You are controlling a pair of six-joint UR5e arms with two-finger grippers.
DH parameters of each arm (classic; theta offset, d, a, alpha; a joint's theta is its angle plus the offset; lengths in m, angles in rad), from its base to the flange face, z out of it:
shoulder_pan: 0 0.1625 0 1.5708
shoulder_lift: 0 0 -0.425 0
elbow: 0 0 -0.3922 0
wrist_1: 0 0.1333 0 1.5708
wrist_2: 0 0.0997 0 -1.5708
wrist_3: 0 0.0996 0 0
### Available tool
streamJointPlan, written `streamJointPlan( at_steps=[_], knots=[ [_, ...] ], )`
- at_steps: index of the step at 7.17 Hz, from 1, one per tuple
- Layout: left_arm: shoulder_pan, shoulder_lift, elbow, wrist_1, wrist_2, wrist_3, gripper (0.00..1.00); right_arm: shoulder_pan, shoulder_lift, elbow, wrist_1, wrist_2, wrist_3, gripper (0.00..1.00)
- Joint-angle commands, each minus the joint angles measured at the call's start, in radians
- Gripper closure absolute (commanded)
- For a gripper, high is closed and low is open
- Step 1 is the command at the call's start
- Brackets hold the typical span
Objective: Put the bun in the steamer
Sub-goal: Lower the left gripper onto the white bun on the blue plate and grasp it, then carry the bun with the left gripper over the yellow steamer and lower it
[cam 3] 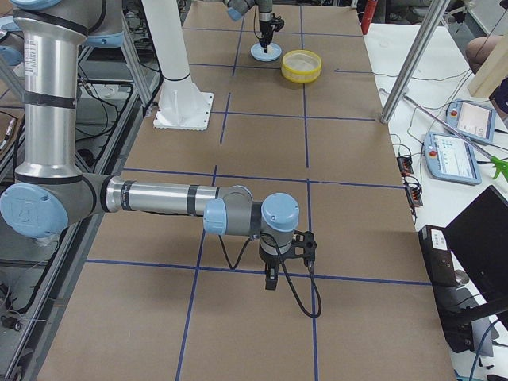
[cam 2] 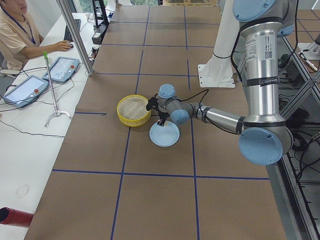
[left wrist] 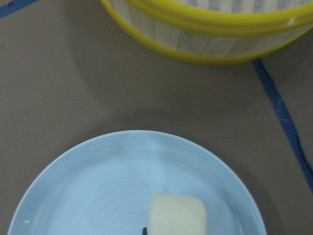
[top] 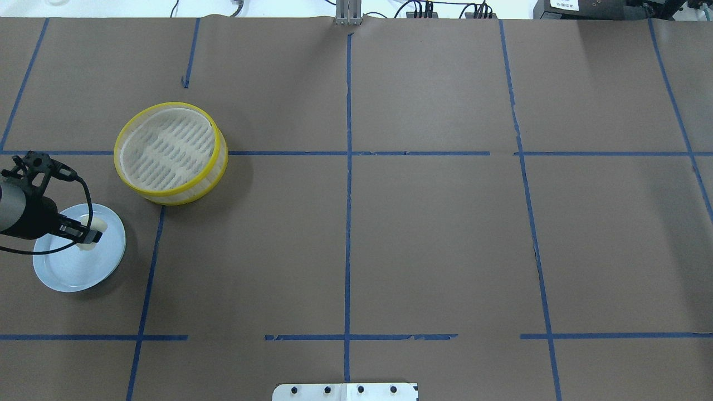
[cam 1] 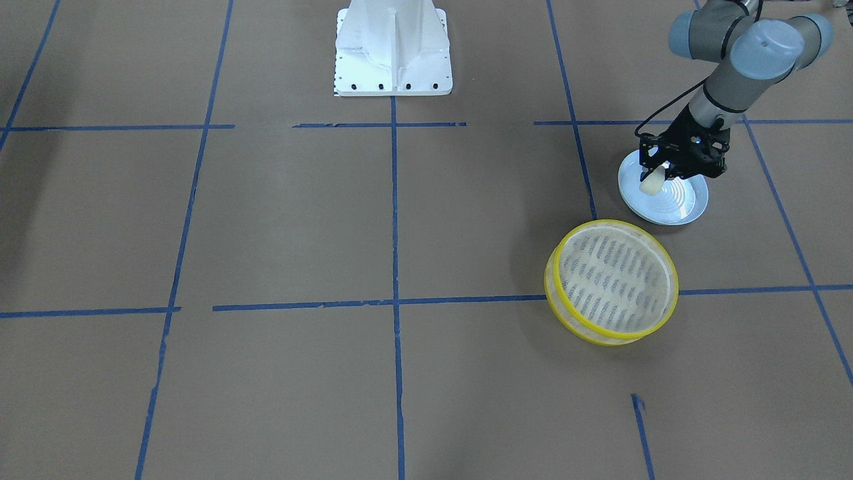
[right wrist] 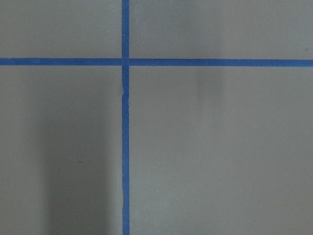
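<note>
The bun [cam 1: 652,182], a small cream-white lump, is between the fingers of my left gripper [cam 1: 657,172], which is shut on it over the pale blue plate [cam 1: 680,203]. In the overhead view the bun [top: 94,225] sits at the gripper's tip [top: 89,234] above the plate's [top: 67,267] far edge. In the left wrist view the bun [left wrist: 177,215] is at the bottom, over the plate [left wrist: 98,196]. The yellow-rimmed steamer [cam 1: 610,277] stands empty beside the plate and shows in the overhead view [top: 167,147]. My right gripper [cam 3: 271,279] hangs over bare table far away; I cannot tell its state.
The table is brown paper with blue tape lines. The robot's white base [cam 1: 393,50] stands at the table's edge. The steamer's wall [left wrist: 215,24] is close beyond the plate in the left wrist view. An operator [cam 2: 15,30] sits at the side desk.
</note>
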Motion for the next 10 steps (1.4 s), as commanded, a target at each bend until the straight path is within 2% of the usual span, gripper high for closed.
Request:
streamJointPlan(
  at_steps=[1, 2, 3, 5, 7, 8, 10],
  knots=[
    [-0.080, -0.048, 0.009, 0.007, -0.075, -0.131, 0.64, 0.000, 0.000, 0.000, 0.000, 0.000, 0.000, 0.00],
    [-0.096, -0.104, 0.042, 0.012, -0.074, -0.223, 0.63, 0.000, 0.000, 0.000, 0.000, 0.000, 0.000, 0.00],
    [-0.109, -0.164, 0.067, 0.072, -0.070, -0.260, 0.62, 0.000, 0.000, 0.000, 0.000, 0.000, 0.000, 0.00],
    [-0.136, -0.340, 0.102, 0.307, -0.064, -0.261, 0.62, 0.000, 0.000, 0.000, 0.000, 0.000, 0.000, 0.00],
    [-0.132, -0.429, 0.195, 0.321, -0.016, -0.293, 0.61, 0.000, 0.000, 0.000, 0.000, 0.000, 0.000, 0.00],
    [-0.129, -0.494, 0.282, 0.320, -0.014, -0.302, 0.61, 0.000, 0.000, 0.000, 0.000, 0.000, 0.000, 0.00],
    [-0.098, -0.514, 0.335, 0.317, 0.031, -0.304, 0.59, 0.000, 0.000, 0.000, 0.000, 0.000, 0.000, 0.00]
  ],
)
